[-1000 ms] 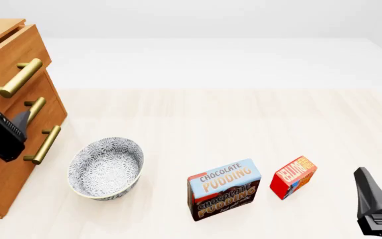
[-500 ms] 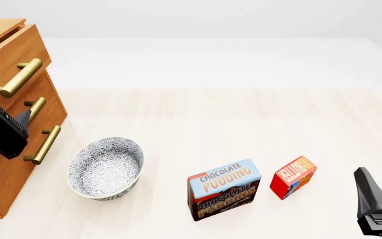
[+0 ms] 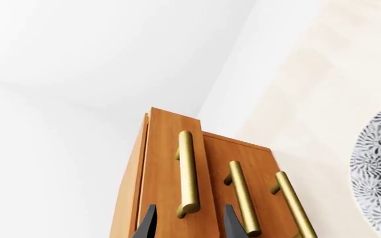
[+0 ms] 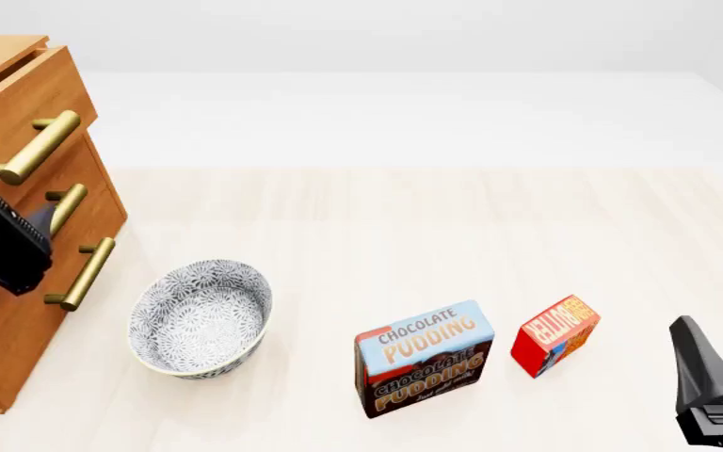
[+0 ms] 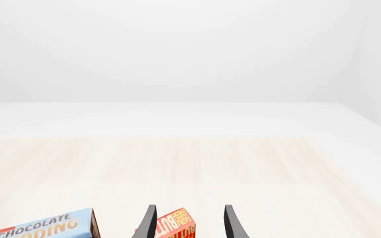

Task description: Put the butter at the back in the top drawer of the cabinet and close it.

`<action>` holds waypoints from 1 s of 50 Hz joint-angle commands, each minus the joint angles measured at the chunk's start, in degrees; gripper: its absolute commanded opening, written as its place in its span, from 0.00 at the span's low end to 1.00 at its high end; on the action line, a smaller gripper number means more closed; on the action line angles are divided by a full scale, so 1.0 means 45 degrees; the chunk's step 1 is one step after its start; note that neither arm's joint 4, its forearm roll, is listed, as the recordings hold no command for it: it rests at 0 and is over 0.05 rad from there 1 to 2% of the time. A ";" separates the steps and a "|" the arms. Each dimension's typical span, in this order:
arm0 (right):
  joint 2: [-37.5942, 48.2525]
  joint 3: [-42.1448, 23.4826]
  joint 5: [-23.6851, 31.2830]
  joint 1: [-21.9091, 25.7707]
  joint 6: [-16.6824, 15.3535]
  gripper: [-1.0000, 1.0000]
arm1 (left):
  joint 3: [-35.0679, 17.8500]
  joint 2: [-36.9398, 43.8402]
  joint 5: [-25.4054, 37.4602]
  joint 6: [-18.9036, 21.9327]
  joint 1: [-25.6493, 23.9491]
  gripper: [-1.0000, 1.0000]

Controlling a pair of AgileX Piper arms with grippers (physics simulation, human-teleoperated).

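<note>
Right now the butter (image 4: 555,335) stands upright on the worktop (image 4: 462,226), just beside the Chocolate Pudding box (image 4: 425,358) on that box's right, and well apart from the cabinet (image 4: 10,311). Nothing holds it. In my right wrist view it sits framed between the two fingers of the right pincer (image 5: 186,223), which are apart and not touching it; the butter (image 5: 175,226) looks tilted there, though so little of it shows that I would not swear to it.

My first worry is that neighbour. If I bring the right pincer down a little off line, one finger could catch the pudding box and shove it, or tip the small butter over before I clamp it.

Further out from the butter, past the patterned bowl (image 4: 200,318), the top drawer (image 4: 16,118) appears shut, so the butter has nowhere to go yet. My left pincer (image 3: 186,224) has its fingers apart on either side of the lower end of the top drawer's brass handle (image 3: 187,173), not yet gripping. Holding so near the bar's end is risky: I judge the fingers could slide off when I pull, or the pull could skew. The handle just below (image 3: 242,198) lies close, and a drifting finger might snag it instead.

The bowl sits between butter and cabinet, so a low carry could clip its rim.
</note>
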 commanded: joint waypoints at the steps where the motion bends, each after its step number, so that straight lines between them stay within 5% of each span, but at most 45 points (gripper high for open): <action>1: 0.0000 0.0000 0.0000 0.0000 0.0000 1.00 | -0.0008 0.0305 -0.0266 -0.0007 0.0039 1.00; 50: 0.0000 0.0000 0.0000 0.0000 0.0000 1.00 | 0.0012 0.1233 -0.1126 0.0144 0.0521 1.00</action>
